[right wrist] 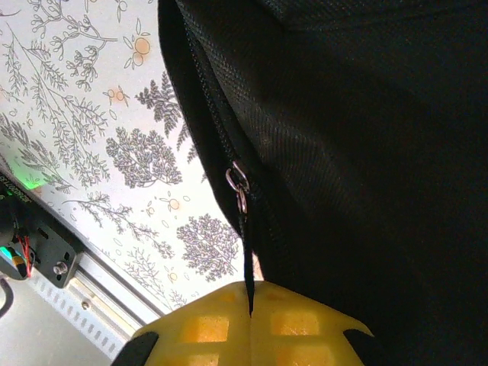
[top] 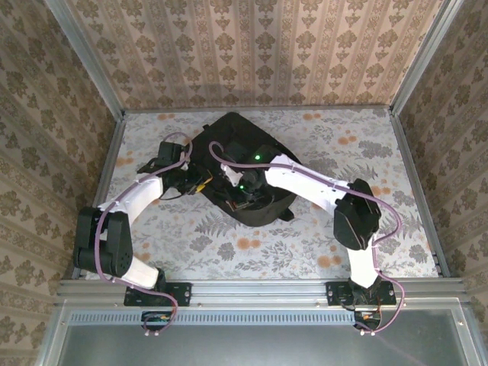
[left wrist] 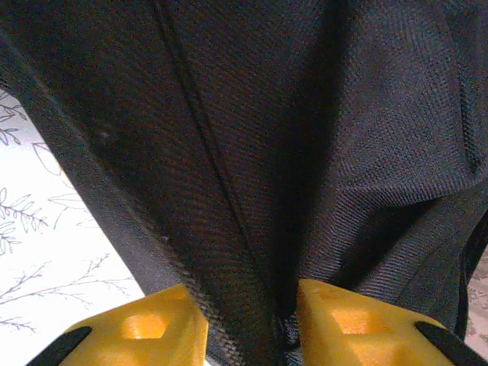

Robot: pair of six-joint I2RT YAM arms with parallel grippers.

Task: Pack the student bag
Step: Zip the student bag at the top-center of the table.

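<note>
Zipper work is what the robot is doing on the student bag [top: 240,131], a black fabric backpack lying flat in the middle of the flower-patterned table [top: 366,152], between the two arms. The right gripper [right wrist: 250,305] is holding the zipper pull [right wrist: 247,252]: its two yellow fingers are pressing together with the thin black strip pinched in the seam between them, and the strip is running taut up to the metal slider [right wrist: 239,183] on the bag's edge. The left gripper [left wrist: 252,328] is sitting at the bag's left side with its fingers [left wrist: 152,328] standing apart and a ridge of fabric running between them. Whether they are pressing on that ridge cannot be told.

Judging by this, the slider is about to be drawn along its track, though whether to open or to close the bag cannot be told. That move is calling for a steady pull along the line of the teeth, and probably for the left side to be bracing the soft fabric so it does not bunch.

Counted: one backpack, one slider, one pull, two grippers, two fingers on each.
</note>
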